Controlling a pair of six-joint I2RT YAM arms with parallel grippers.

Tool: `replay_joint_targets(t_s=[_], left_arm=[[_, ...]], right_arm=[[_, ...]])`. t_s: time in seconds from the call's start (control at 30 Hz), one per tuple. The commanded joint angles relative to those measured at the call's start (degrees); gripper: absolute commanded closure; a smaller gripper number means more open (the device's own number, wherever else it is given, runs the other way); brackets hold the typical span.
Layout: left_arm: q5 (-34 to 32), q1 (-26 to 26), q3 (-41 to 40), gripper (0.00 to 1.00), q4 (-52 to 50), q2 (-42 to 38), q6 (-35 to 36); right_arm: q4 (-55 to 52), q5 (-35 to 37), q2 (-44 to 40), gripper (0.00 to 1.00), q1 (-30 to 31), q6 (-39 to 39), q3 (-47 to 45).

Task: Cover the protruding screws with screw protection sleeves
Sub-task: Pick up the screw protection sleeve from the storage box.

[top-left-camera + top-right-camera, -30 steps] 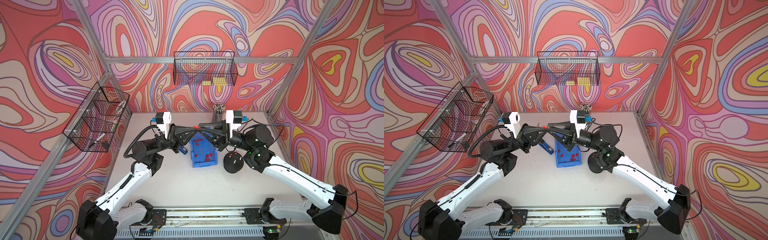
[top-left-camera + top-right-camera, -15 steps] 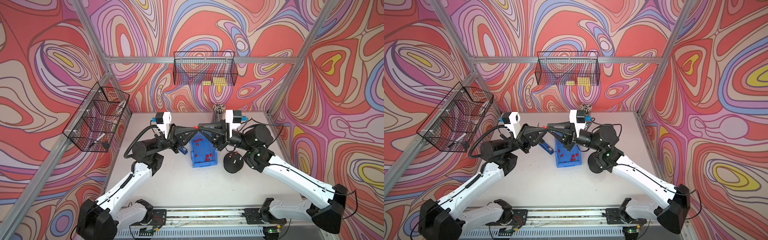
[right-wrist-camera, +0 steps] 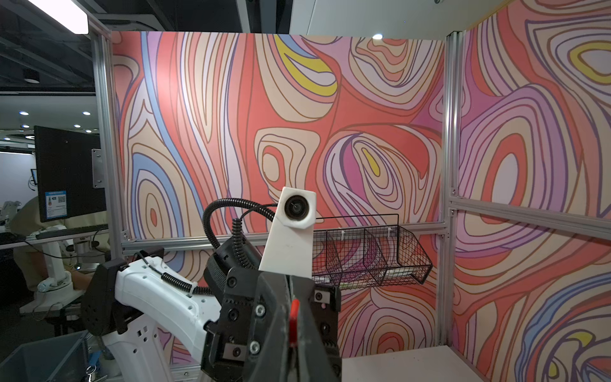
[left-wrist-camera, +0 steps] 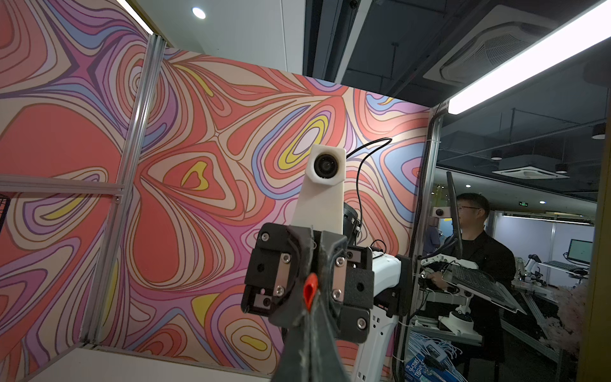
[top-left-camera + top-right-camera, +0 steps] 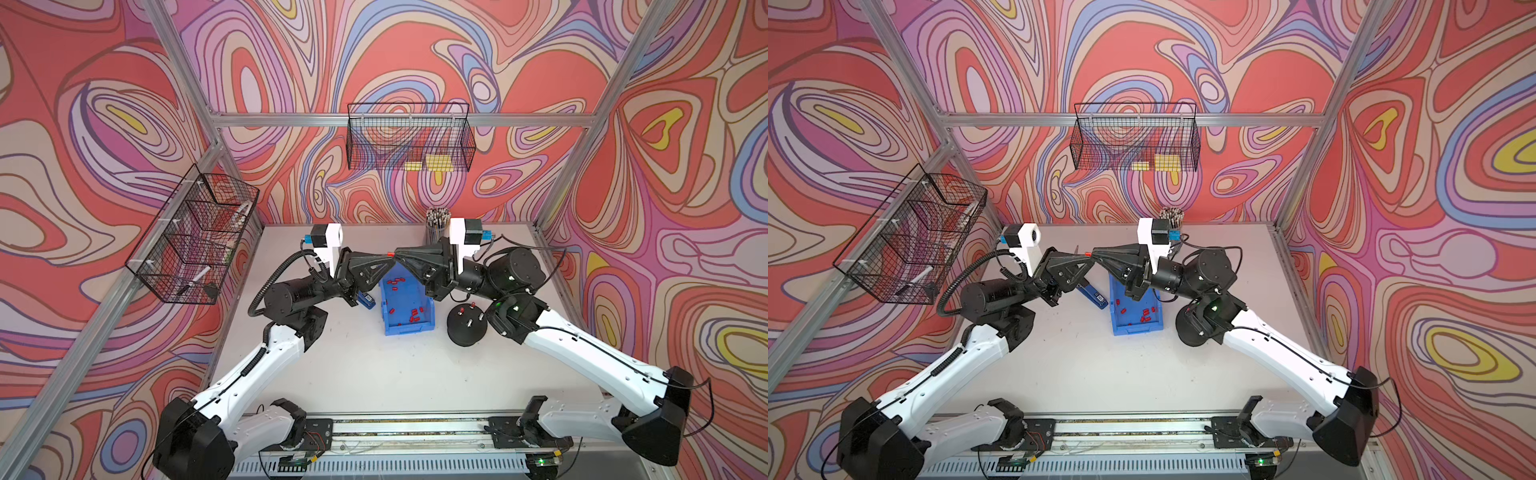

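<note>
High over the blue bin (image 5: 405, 330), my left gripper (image 5: 384, 256) and right gripper (image 5: 397, 254) meet tip to tip. One red screw protection sleeve (image 5: 390, 252) sits between them. The left gripper (image 4: 310, 312) is shut on one end of the sleeve (image 4: 310, 291). My right gripper (image 3: 293, 325) is shut on the other end of the sleeve (image 3: 293, 314). Several loose sleeves (image 5: 415, 318) lie in the bin. The black round base (image 5: 467, 332) stands right of the bin with its protruding screws (image 5: 481, 316) upright; two studs wear red caps.
A cup of silver-tipped pencils (image 5: 437, 222) stands at the back behind the right wrist. A small blue box-like thing (image 5: 365, 299) lies left of the bin under the left gripper. Wire baskets hang on the left wall (image 5: 195, 241) and the back wall (image 5: 409, 141).
My right gripper's jaws have closed onto the sleeve's free end. The left gripper has kept its hold, and both arms have hardly moved.
</note>
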Motion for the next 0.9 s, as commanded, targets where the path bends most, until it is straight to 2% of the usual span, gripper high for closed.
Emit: replay_joint_targets(t_s=[0.0,0.17,0.2,0.23,0.27,0.3,0.33,0.37,0.4,0.5,0.57,0.73,0.87], left_arm=[[0.72,-0.20,0.17,1.00,5.39,-0.16,-1.31],[0.06,-0.20,0.19,1.00,5.18,-0.39,-1.01],[-0.08,-0.20,0.19,0.95,4.99,-0.43,-0.81],[-0.22,-0.21,0.14,0.75,4.66,-0.57,-0.48],[-0.66,-0.20,-0.18,0.47,3.96,-0.88,0.04],[-1.09,-0.20,-0.58,0.32,3.01,-1.32,0.92],[-1.43,-0.24,-1.03,0.23,1.86,-2.00,2.18],[-1.92,-0.26,-1.59,0.14,-0.46,-2.95,4.11],[-2.43,-0.20,-2.05,0.10,-3.59,-4.24,6.58],[-4.83,-0.22,-3.00,0.06,-17.14,-9.08,16.11],[-8.57,-0.25,-3.03,0.04,-29.82,-13.06,24.41],[-25.24,-0.19,-0.77,0.01,-54.98,-20.15,39.98],[-37.48,-0.20,1.45,0.00,-66.24,-21.19,46.62]], right_arm=[[0.00,-0.03,0.60,0.97,0.10,0.35,1.47],[-0.03,-0.05,0.76,1.00,0.14,0.44,1.70],[-0.02,0.03,0.76,1.00,0.21,0.44,1.69],[-0.03,0.07,0.67,1.00,0.14,0.52,1.69],[-0.24,0.34,0.59,1.00,0.14,0.52,1.69],[-0.55,0.76,0.29,1.00,0.13,0.46,1.69],[-1.01,1.23,0.00,1.00,0.14,0.31,1.60],[-2.17,1.80,-0.50,1.00,0.14,-0.04,1.60],[-3.81,2.54,-1.18,1.00,0.14,-0.59,1.66],[-10.15,5.06,-4.14,1.00,0.14,-2.44,1.17],[-16.92,8.26,-7.09,1.00,0.12,-3.93,0.51],[-39.23,18.90,-14.43,1.00,0.14,-5.38,0.57],[-60.80,30.94,-18.10,1.00,0.14,-2.76,3.41]])
